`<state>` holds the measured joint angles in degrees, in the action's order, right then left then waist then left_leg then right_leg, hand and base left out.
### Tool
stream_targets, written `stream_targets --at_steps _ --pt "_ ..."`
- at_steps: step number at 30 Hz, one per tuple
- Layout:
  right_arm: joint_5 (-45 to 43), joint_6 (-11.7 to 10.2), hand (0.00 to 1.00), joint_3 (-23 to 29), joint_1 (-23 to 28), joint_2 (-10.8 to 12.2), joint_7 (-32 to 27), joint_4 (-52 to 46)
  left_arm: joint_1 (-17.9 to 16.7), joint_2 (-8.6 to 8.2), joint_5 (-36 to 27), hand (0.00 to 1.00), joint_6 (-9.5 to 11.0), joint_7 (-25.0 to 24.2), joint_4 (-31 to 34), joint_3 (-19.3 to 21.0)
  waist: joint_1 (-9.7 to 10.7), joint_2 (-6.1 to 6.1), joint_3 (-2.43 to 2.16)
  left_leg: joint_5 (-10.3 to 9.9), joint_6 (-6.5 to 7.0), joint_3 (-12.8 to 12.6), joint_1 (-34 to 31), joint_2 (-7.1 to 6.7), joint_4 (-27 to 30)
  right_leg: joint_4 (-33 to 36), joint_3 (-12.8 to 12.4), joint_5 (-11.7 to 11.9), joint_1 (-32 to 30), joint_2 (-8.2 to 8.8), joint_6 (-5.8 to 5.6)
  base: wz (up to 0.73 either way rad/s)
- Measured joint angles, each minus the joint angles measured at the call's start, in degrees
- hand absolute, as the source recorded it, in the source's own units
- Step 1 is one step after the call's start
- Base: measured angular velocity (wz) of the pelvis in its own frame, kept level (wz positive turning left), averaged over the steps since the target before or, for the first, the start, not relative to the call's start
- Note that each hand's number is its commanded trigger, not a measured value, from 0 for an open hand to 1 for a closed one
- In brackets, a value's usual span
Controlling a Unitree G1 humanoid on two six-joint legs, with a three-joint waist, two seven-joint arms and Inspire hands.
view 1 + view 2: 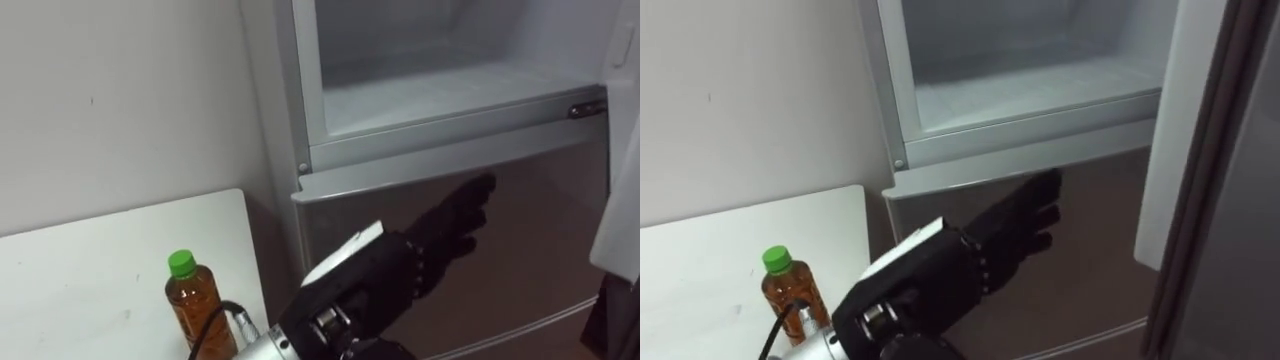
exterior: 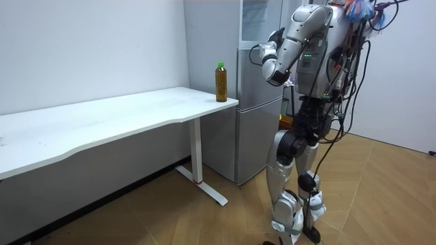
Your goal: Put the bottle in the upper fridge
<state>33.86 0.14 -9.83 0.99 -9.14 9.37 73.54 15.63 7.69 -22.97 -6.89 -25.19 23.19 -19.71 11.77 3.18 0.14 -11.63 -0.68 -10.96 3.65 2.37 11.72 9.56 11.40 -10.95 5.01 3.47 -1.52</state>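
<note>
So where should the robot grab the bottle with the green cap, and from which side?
Around the wide brown body of the bottle, below the cap. It stands upright at the table corner with the wall behind it, so probably come from the side facing the fridge, where the open left hand is.
</note>
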Motion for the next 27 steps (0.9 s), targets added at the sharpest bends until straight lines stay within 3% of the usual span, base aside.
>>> stream_targets --at_steps 4,8,16,23,27 --pt "0.1 0.5 0.00 0.8 -0.1 -0.3 -0.6 0.1 2.4 -0.40 0.0 0.00 -0.1 1.5 0.8 -0.3 0.7 1.58 0.16 0.0 0.00 0.0 -0.2 -0.02 0.0 0.0 -0.1 0.1 -0.1 0.02 -0.08 0.00" --pt "-0.6 0.7 0.00 1.1 -0.5 -0.4 -0.9 0.0 4.5 -1.08 -0.7 0.00 -0.3 2.1 0.8 -0.7 1.5 2.28 0.11 0.0 -0.06 0.0 -0.1 0.00 0.0 0.0 0.0 0.1 -0.1 0.00 -0.07 0.00" --pt "-0.4 0.7 0.00 1.2 -0.9 -0.3 -0.8 0.3 6.8 -1.78 -5.5 0.00 -0.2 -0.4 0.8 -1.5 3.1 2.27 0.14 0.0 -0.06 -0.1 0.0 -0.02 -0.1 -0.7 -0.1 0.1 0.0 0.00 -0.05 0.00" --pt "-0.7 0.7 0.00 0.9 -1.2 -0.3 -0.5 0.3 7.1 -2.21 -5.8 0.00 0.0 -0.4 0.8 -5.4 3.9 2.07 0.31 0.0 -0.06 -0.3 -0.3 -0.03 -0.1 -0.9 0.3 0.2 0.1 0.02 -0.04 0.00" --pt "-0.5 0.7 0.00 -0.2 -1.9 -0.5 -0.5 0.2 7.5 -2.95 -6.8 0.00 0.8 -0.4 0.7 -7.5 4.1 1.71 1.14 0.0 -0.06 -0.7 -0.6 -0.03 -0.1 -1.0 0.2 0.1 -0.1 0.08 -0.06 0.00"
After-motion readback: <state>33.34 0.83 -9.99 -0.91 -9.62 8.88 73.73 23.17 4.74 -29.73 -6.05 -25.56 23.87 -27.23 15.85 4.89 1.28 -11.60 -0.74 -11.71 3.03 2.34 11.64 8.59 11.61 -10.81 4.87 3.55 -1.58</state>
